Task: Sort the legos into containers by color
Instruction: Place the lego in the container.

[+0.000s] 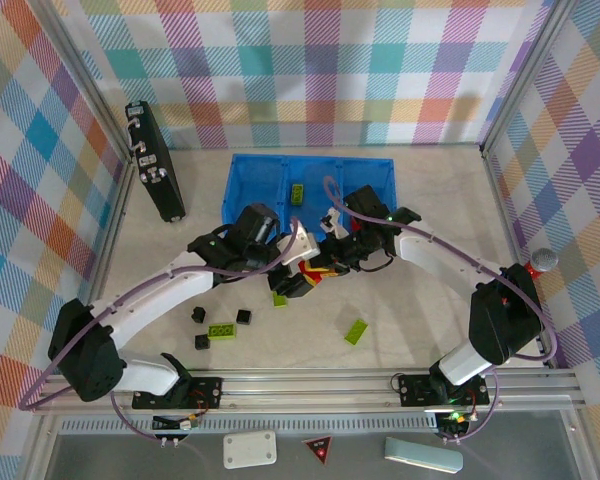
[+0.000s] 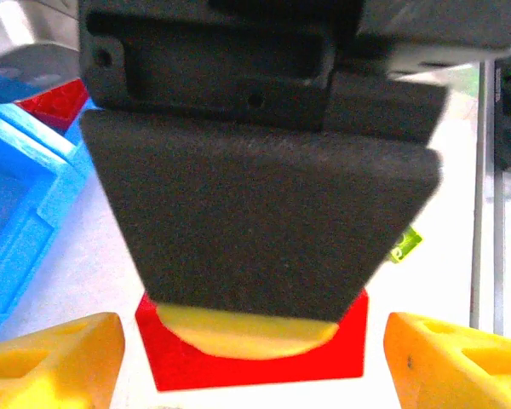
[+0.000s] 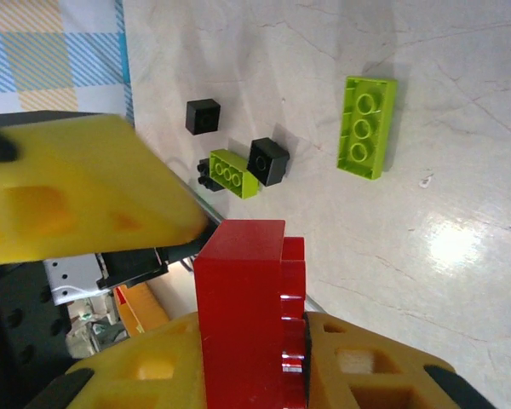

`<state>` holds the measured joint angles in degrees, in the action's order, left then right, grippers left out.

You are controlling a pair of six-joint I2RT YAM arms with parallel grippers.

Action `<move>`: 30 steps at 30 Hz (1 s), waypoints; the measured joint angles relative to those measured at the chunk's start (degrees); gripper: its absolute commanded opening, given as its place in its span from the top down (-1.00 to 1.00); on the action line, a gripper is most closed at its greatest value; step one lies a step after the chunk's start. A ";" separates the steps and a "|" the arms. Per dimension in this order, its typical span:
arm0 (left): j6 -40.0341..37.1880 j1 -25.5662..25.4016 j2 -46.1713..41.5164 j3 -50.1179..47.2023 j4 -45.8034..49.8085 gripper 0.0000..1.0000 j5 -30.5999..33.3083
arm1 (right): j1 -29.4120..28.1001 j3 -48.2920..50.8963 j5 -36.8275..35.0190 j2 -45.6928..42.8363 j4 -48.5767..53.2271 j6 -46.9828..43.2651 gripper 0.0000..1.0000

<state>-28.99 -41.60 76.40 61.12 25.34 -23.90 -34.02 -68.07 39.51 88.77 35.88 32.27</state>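
Note:
My right gripper [image 3: 260,345] is shut on a red lego [image 3: 247,298] and holds it upright above the table, just in front of the blue tray of containers [image 1: 248,172]. My left gripper [image 2: 255,366] is open. Its yellow fingers [image 2: 55,358] stand wide on either side of that red lego [image 2: 255,358] without touching it. Both grippers meet at the table's middle, the left gripper [image 1: 298,280] beside the right gripper [image 1: 332,262]. One green lego [image 1: 296,193] lies in the tray's middle compartment. Another red lego [image 2: 55,98] shows in the blue tray's right compartment.
Loose on the table near the front lie green legos [image 1: 357,331] [image 1: 220,330] [image 1: 280,298] and black cubes [image 1: 197,314] [image 1: 244,316] [image 1: 202,341]. A black case [image 1: 155,160] stands at the back left. Metal rails and checked walls bound the table.

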 measured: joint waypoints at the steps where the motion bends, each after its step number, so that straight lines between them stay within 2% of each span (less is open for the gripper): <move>1: 0.00 0.00 -0.70 0.00 0.02 -0.62 0.35 | 0.22 -0.37 -0.70 0.00 0.50 -0.20 0.49; 8: 1.44 0.07 -4.24 -0.20 2.19 -0.61 5.16 | 2.14 -4.83 -8.57 1.07 4.48 -3.56 0.47; 15: 7.76 2.51 -4.48 -0.26 7.43 -0.60 16.52 | 7.63 -7.56 -17.53 3.39 7.56 -7.50 0.47; 20: 15.19 8.28 -2.80 -0.26 11.87 -0.61 24.00 | 12.48 -10.80 -23.08 5.90 8.83 -9.60 0.46; 30: 26.95 21.86 -1.33 -1.97 19.02 -0.61 26.01 | 17.75 -24.20 -32.33 17.70 8.41 -13.33 0.46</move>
<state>-2.04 -19.75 75.07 59.16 44.36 2.11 -16.27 -92.27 7.18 106.48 44.29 18.94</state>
